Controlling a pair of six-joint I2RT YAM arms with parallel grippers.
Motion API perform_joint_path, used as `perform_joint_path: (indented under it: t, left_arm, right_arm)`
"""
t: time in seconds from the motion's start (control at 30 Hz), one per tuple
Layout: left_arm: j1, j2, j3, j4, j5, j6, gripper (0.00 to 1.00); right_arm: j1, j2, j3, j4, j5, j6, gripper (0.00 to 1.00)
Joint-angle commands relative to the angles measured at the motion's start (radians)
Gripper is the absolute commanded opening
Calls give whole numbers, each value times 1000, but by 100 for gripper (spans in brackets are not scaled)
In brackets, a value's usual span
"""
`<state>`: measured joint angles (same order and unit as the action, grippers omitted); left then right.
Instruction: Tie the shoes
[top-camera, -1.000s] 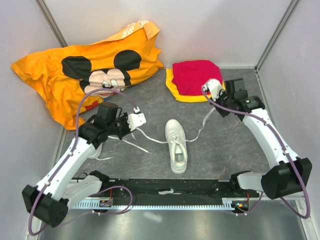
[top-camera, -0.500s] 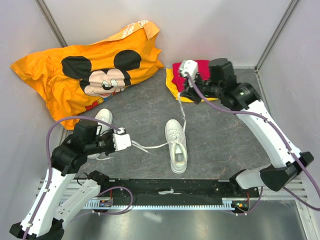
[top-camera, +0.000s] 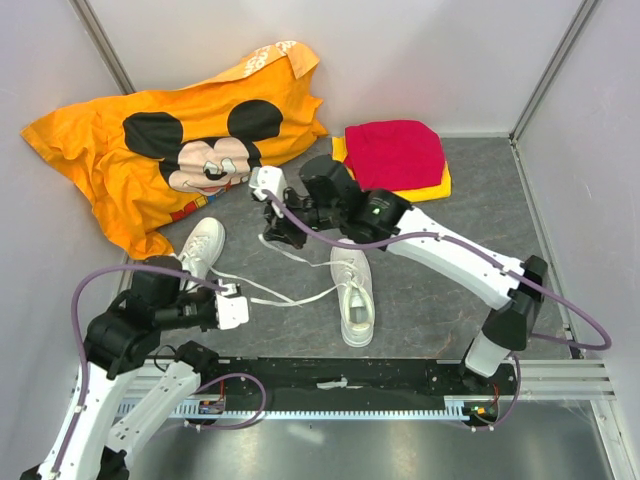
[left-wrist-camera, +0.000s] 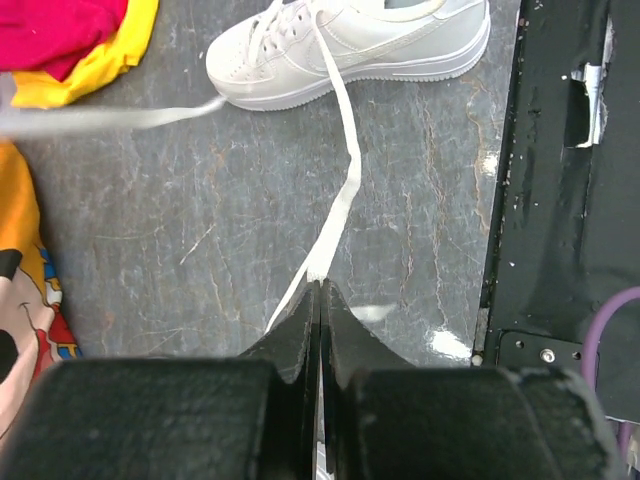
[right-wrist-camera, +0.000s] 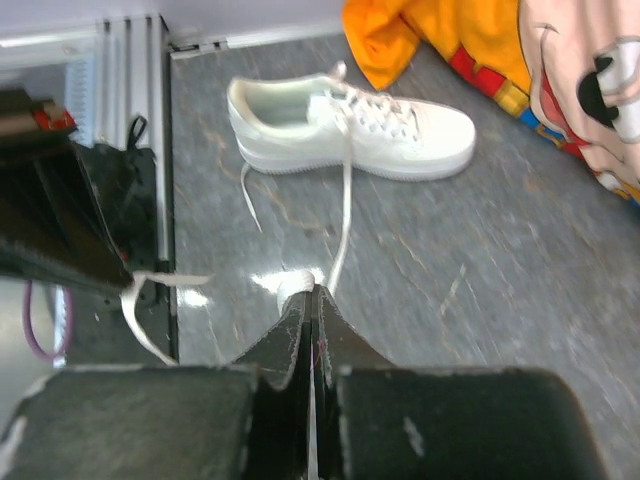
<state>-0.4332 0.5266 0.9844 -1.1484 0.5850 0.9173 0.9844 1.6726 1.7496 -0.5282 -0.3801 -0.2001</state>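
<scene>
One white shoe (top-camera: 353, 296) lies at the table's centre, toe away from me; it also shows in the left wrist view (left-wrist-camera: 350, 45). The second shoe (top-camera: 203, 245) lies to the left and fills the top of the right wrist view (right-wrist-camera: 350, 125). My left gripper (top-camera: 236, 300) is near-left of the centre shoe, shut on a flat white lace (left-wrist-camera: 335, 190) that runs slack from that shoe to its jaw tips (left-wrist-camera: 320, 288). My right gripper (top-camera: 271, 237) has reached across to the far left of the centre shoe, between the two shoes. It is shut (right-wrist-camera: 315, 290) on the other lace (top-camera: 305, 252).
An orange cartoon-mouse shirt (top-camera: 170, 140) covers the back left. Folded red and yellow cloths (top-camera: 395, 155) lie at the back right. The black base rail (top-camera: 330, 375) runs along the near edge. Grey walls close in on three sides.
My right gripper swung from the back right across to the left of the centre shoe with its lace. My left gripper pulled back toward the near left with the other lace.
</scene>
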Motion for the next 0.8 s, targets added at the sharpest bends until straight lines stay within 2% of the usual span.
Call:
perform_joint_path:
  t: [0.0, 0.27, 0.53, 0.57, 0.6, 0.67, 0.7, 0.77]
  left_arm:
    - [4, -48, -1, -34, 42, 63, 1]
    - [4, -83, -7, -70, 70, 92, 2]
    - [4, -108, -9, -86, 84, 81, 2]
    - [4, -109, -9, -89, 84, 78, 2]
    - [4, -109, -15, -91, 81, 78, 2]
    - [4, -116, -23, -97, 75, 80, 2]
    - [4, -117, -32, -97, 73, 77, 2]
    - [4, -122, -38, -91, 75, 63, 2]
  right_arm:
    - [43, 47, 93, 141, 18, 123, 0]
    - [74, 157, 24, 302, 14, 255, 0]
    - [99, 254, -27, 332, -26, 323, 1]
    - [99, 256, -38, 330, -35, 323, 6]
    - [99, 253, -56, 327, -49, 320, 19]
    - [99, 243, -81, 321, -51, 314, 34]
    - [97, 230, -85, 313, -51, 304, 51]
    - [88, 213, -87, 283, -51, 277, 63]
